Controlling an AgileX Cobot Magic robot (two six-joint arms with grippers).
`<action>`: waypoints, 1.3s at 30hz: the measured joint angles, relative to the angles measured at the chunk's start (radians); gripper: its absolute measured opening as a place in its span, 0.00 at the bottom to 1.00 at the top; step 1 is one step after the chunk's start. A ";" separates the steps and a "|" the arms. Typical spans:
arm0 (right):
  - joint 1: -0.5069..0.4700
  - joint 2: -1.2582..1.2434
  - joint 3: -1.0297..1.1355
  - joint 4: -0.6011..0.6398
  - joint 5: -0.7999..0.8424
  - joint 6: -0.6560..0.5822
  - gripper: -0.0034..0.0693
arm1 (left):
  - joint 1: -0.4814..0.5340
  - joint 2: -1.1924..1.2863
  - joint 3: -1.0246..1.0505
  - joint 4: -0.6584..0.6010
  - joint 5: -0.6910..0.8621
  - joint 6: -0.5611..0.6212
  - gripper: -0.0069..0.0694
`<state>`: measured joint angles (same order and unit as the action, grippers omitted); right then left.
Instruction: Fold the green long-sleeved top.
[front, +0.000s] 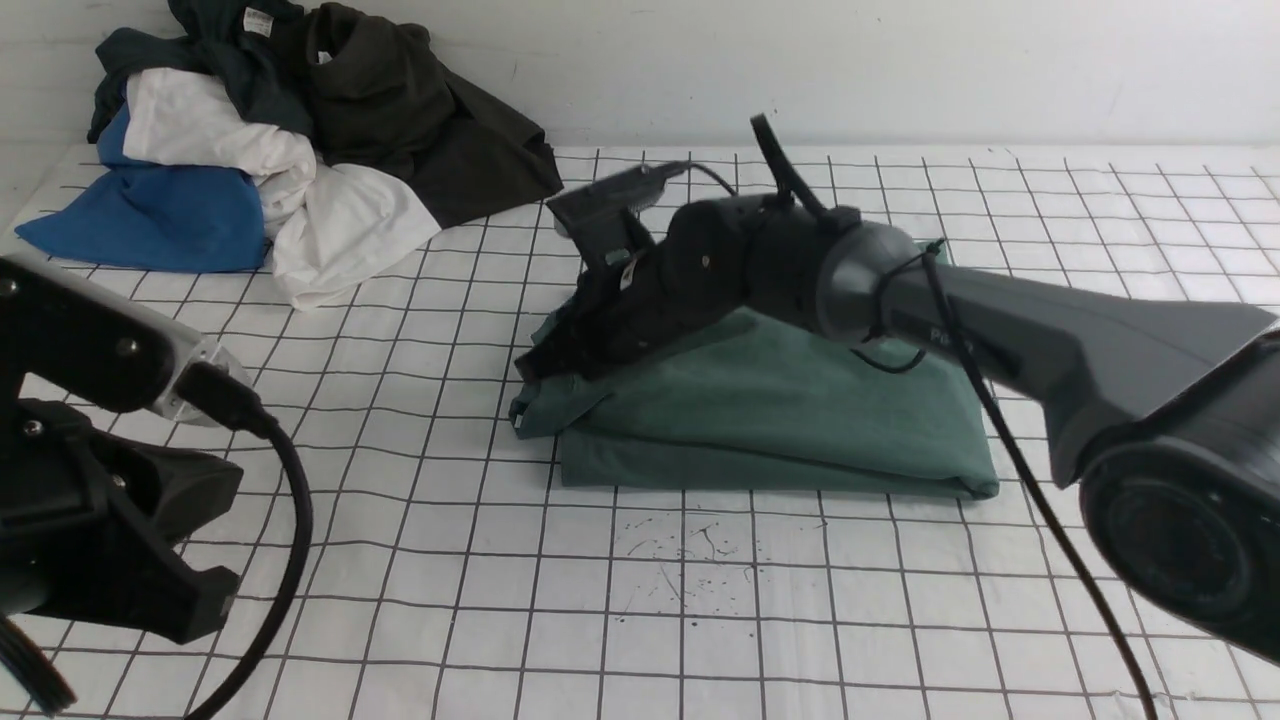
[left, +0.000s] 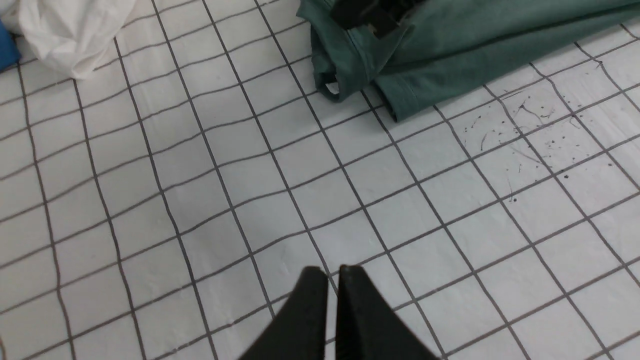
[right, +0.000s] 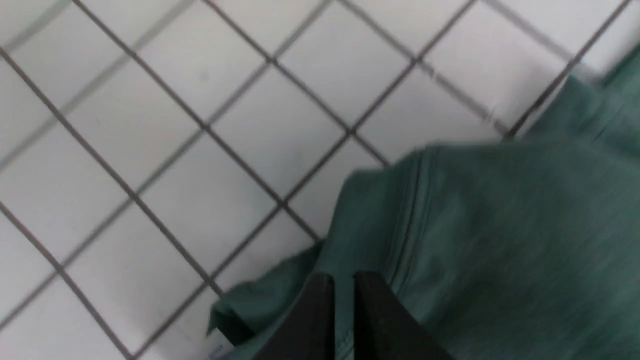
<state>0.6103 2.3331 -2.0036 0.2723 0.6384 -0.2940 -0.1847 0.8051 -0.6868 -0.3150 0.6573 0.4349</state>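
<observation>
The green long-sleeved top (front: 780, 420) lies folded into a thick rectangle at the middle of the gridded table; it also shows in the left wrist view (left: 450, 45). My right gripper (front: 540, 365) rests low on its left end, where a bunched sleeve and hem stick out. In the right wrist view the fingers stand nearly together (right: 343, 277) with a fold of the green cloth (right: 500, 240) running between them. My left gripper (left: 332, 270) hovers shut and empty over bare grid, nearer the robot and left of the top. The left arm (front: 90, 400) fills the lower left corner.
A pile of other clothes sits at the back left: a blue piece (front: 150, 215), white pieces (front: 330, 225) and a very dark garment (front: 400, 110). A white cloth edge (left: 70, 30) shows in the left wrist view. Ink specks (front: 690, 545) mark the sheet in front of the top.
</observation>
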 joint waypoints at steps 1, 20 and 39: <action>-0.003 -0.021 -0.015 -0.019 0.006 -0.002 0.10 | 0.000 -0.023 0.000 0.000 0.000 0.011 0.11; -0.054 0.101 -0.054 -0.233 0.003 0.174 0.05 | 0.000 -0.176 0.050 0.001 -0.058 0.052 0.11; -0.013 -0.077 0.132 -0.249 0.247 0.167 0.05 | 0.000 -0.356 0.050 -0.017 -0.058 0.061 0.11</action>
<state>0.5972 2.2564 -1.8713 0.0235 0.8850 -0.1274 -0.1847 0.4495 -0.6363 -0.3325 0.5990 0.4959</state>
